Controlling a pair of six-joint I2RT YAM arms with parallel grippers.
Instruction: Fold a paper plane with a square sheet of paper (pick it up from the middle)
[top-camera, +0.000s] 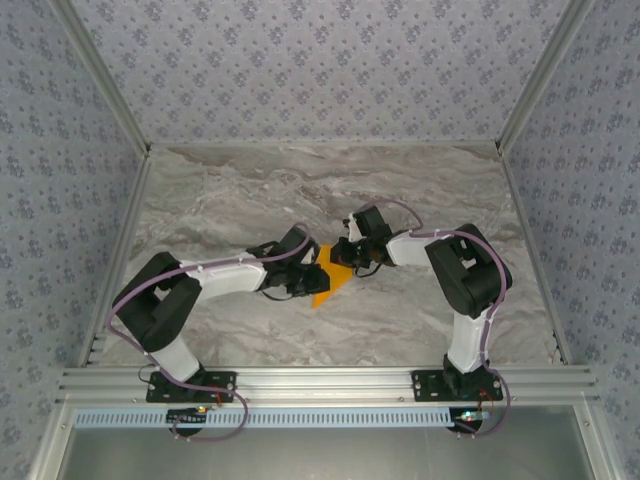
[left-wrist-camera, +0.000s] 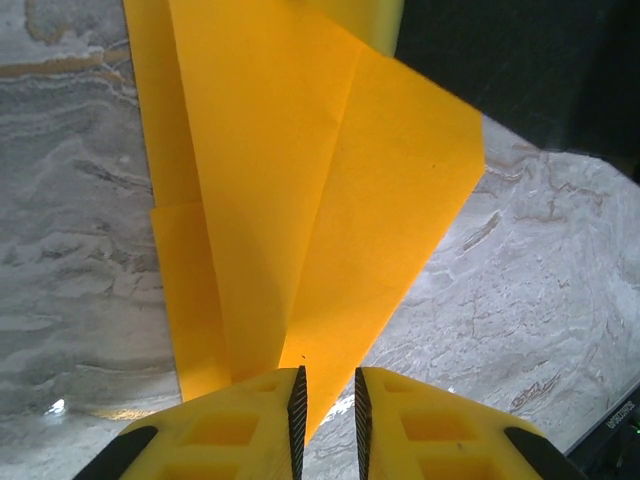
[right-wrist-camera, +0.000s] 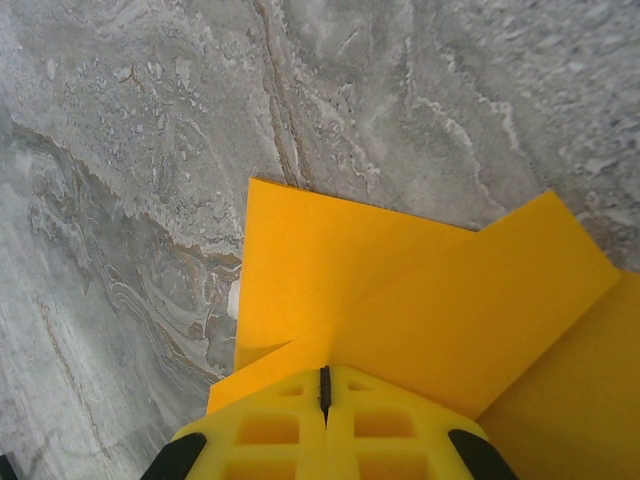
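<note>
The square sheet of paper (top-camera: 326, 278) is bright orange and folded into layered, pointed flaps near the middle of the marble table. My left gripper (top-camera: 307, 263) is at its left side and my right gripper (top-camera: 350, 256) at its upper right. In the left wrist view the paper (left-wrist-camera: 320, 180) fans out ahead; its pointed tip reaches into the narrow gap of my left gripper (left-wrist-camera: 328, 425), which stands slightly open, beside the left pad. In the right wrist view my right gripper (right-wrist-camera: 323, 385) is shut on a folded edge of the paper (right-wrist-camera: 400, 290).
The marble table (top-camera: 250, 190) is boxed in by patterned walls at the left, right and back. An aluminium rail (top-camera: 320, 382) runs along the near edge by the arm bases. The right arm's dark body (left-wrist-camera: 520, 60) looms close behind the paper.
</note>
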